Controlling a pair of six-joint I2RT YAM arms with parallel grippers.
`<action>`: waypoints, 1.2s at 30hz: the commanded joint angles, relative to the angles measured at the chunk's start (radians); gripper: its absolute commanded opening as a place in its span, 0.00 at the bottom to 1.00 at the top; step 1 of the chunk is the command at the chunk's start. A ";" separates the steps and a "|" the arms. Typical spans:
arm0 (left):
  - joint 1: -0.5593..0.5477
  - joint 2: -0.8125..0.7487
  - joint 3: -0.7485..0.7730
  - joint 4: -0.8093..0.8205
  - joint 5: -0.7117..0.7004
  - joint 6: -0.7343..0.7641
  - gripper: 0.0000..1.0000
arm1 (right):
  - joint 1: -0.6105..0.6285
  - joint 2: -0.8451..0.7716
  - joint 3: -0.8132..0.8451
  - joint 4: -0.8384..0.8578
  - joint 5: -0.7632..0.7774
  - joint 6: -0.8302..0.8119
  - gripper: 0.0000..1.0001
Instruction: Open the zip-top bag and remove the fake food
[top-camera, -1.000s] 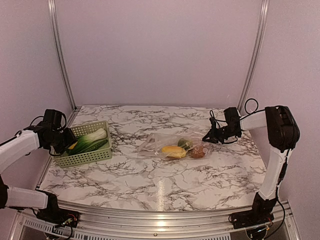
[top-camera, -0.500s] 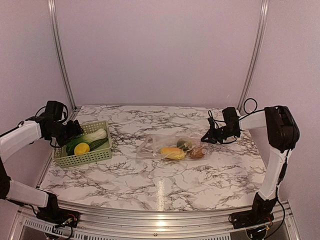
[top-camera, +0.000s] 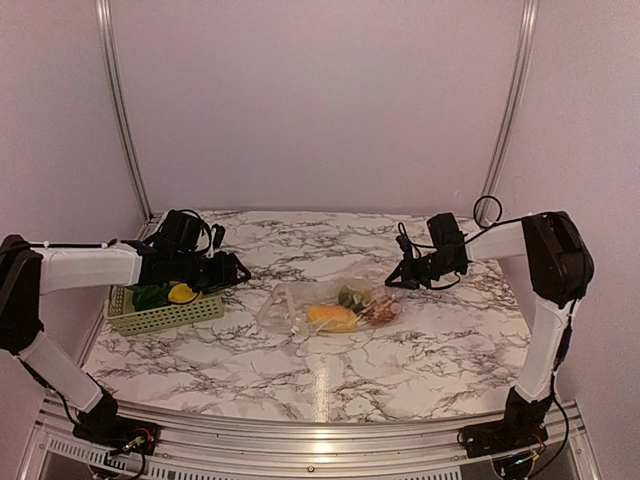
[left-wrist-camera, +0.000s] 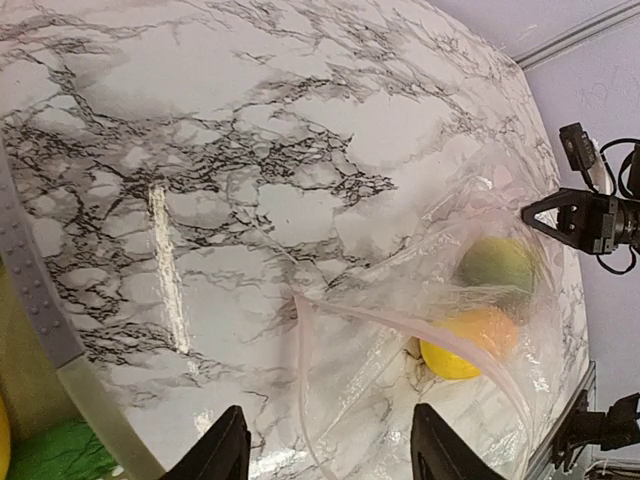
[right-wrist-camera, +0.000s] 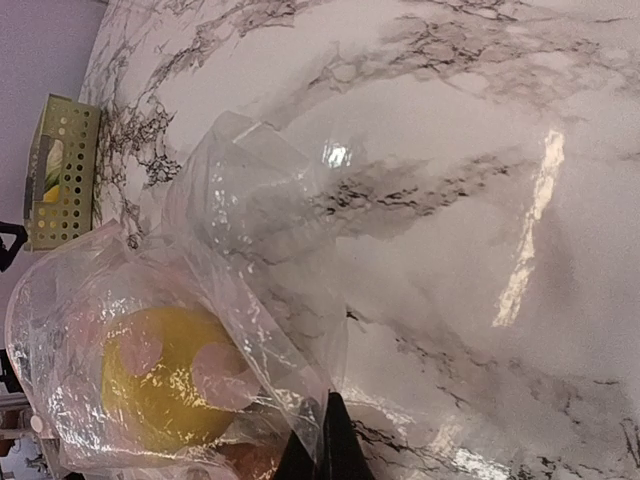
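Note:
The clear zip-top bag (top-camera: 320, 305) lies mid-table with its pink zip strip (left-wrist-camera: 300, 340) open toward the left. Inside it are a yellow-orange piece (top-camera: 328, 317), a green piece (top-camera: 350, 296) and a brown piece (top-camera: 380, 310). My right gripper (top-camera: 396, 280) is shut on the bag's right end; in the right wrist view its closed fingertips (right-wrist-camera: 322, 425) pinch the plastic beside the yellow piece (right-wrist-camera: 160, 385). My left gripper (top-camera: 236, 270) is open and empty, left of the bag's mouth (left-wrist-camera: 328, 415). The leafy vegetable (top-camera: 150, 296) and a yellow piece (top-camera: 181, 293) lie in the basket.
The pale green basket (top-camera: 165, 312) stands at the table's left edge, just left of my left gripper's fingers; its rim shows in the left wrist view (left-wrist-camera: 35, 290). Aluminium frame posts (top-camera: 120, 110) stand at the back corners.
A yellow piece already lay in the basket. My left gripper then moved right, from over the basket toward the bag's mouth. My right gripper and the bag shifted a little left.

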 joint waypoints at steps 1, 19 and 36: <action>-0.045 0.096 -0.011 0.176 0.066 -0.042 0.52 | 0.028 0.008 0.013 0.019 -0.012 -0.001 0.00; -0.222 0.163 -0.127 0.409 0.216 -0.006 0.37 | 0.055 -0.017 -0.011 0.006 0.015 0.013 0.00; -0.415 0.437 0.159 0.451 0.121 0.543 0.70 | 0.056 -0.023 0.006 -0.095 0.009 -0.074 0.00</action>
